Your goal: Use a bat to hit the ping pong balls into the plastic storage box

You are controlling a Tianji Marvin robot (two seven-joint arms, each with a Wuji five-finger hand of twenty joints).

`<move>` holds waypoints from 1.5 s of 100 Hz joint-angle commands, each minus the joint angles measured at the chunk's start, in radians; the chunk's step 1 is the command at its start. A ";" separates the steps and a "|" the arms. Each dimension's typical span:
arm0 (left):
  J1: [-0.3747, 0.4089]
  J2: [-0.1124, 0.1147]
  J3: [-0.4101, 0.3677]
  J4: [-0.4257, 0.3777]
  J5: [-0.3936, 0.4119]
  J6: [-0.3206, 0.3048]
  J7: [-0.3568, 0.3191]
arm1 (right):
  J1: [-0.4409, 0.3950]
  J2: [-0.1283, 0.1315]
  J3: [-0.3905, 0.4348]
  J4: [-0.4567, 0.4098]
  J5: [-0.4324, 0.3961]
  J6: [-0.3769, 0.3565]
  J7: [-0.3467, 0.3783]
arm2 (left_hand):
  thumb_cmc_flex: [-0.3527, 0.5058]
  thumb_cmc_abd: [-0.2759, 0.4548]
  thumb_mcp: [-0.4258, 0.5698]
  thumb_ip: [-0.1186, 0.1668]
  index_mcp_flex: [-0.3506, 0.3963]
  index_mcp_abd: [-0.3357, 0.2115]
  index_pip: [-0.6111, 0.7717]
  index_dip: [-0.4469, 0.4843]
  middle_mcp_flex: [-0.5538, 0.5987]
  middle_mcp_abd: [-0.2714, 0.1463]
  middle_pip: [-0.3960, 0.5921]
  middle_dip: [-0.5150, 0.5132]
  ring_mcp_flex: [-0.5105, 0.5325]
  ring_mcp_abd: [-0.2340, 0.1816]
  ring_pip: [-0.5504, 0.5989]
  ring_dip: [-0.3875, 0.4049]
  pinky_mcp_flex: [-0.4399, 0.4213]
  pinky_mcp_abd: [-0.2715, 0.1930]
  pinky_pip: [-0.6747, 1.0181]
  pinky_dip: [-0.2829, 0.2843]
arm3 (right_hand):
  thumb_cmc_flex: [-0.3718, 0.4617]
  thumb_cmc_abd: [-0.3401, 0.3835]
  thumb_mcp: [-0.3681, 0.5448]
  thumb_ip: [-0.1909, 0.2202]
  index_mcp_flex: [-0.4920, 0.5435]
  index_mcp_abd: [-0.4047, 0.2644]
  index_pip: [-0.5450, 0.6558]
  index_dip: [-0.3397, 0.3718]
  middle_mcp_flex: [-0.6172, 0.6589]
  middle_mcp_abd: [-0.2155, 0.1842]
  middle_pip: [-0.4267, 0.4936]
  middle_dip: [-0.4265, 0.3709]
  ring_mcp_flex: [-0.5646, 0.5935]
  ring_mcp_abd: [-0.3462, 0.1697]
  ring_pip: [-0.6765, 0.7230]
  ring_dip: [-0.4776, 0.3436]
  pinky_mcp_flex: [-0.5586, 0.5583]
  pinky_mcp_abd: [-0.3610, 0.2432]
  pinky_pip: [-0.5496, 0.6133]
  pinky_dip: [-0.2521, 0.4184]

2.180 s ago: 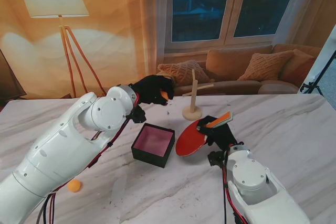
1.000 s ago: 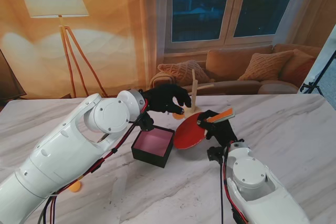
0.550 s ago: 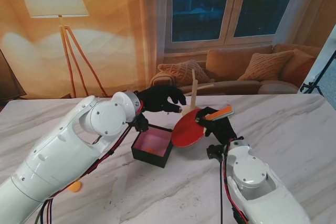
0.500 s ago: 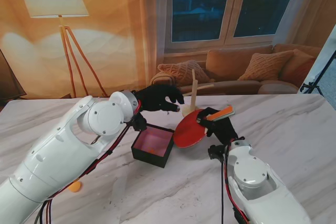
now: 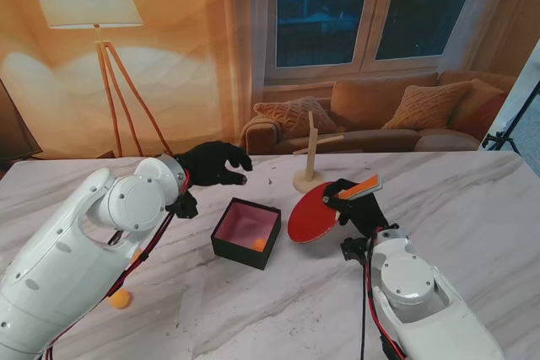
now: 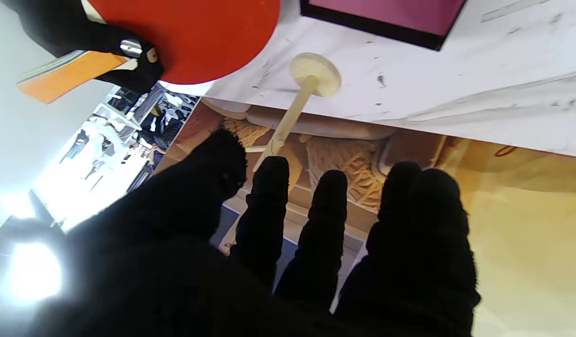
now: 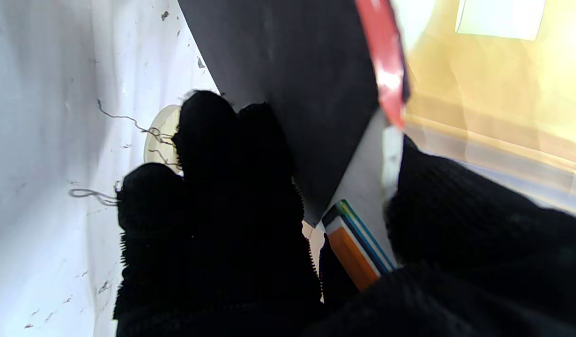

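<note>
Your left hand pulled back from wooden tee stand, empty, fingers spread. Orange ping pong ball now inside black pink-lined plastic box. Right hand grips red bat beside box, face angled toward it for next hit.

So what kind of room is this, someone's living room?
Probably a staged set, not a home: the floor lamp, sofa and window look like a flat printed backdrop behind a marble-look table.
</note>
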 commanded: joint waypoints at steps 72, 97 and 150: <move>0.331 0.066 -0.295 -0.139 0.285 -0.021 -0.224 | -0.006 0.010 0.012 0.031 -0.030 0.012 0.047 | -0.025 0.062 -0.224 0.035 -0.255 -0.045 -0.256 -0.079 -0.306 -0.071 -0.184 -0.083 -0.209 -0.007 -0.220 -0.049 -0.179 -0.011 -0.173 -0.053 | 0.114 0.101 0.107 0.026 0.192 -0.064 0.102 0.050 0.022 -0.215 -0.018 0.006 -0.052 -0.091 -0.030 -0.001 -0.010 -0.048 -0.009 0.021; 0.428 0.062 -0.361 -0.147 0.361 0.000 -0.221 | -0.007 0.011 0.010 0.030 -0.032 0.017 0.052 | -0.027 0.071 -0.271 0.039 -0.312 -0.057 -0.295 -0.088 -0.363 -0.076 -0.218 -0.100 -0.238 0.001 -0.257 -0.066 -0.189 0.007 -0.199 -0.062 | 0.113 0.102 0.107 0.026 0.192 -0.064 0.103 0.049 0.022 -0.215 -0.018 0.005 -0.052 -0.089 -0.029 -0.001 -0.011 -0.048 -0.009 0.021; 0.542 0.048 -0.397 -0.094 0.479 0.053 -0.144 | -0.006 0.010 0.005 0.031 -0.032 0.018 0.049 | -0.019 -0.004 -0.020 0.049 -0.341 -0.071 -0.220 -0.024 -0.396 -0.075 -0.157 -0.031 -0.197 -0.005 -0.151 0.019 -0.112 0.002 -0.137 -0.050 | 0.113 0.101 0.106 0.026 0.192 -0.063 0.103 0.047 0.023 -0.214 -0.016 0.006 -0.053 -0.089 -0.028 0.000 -0.011 -0.045 -0.007 0.022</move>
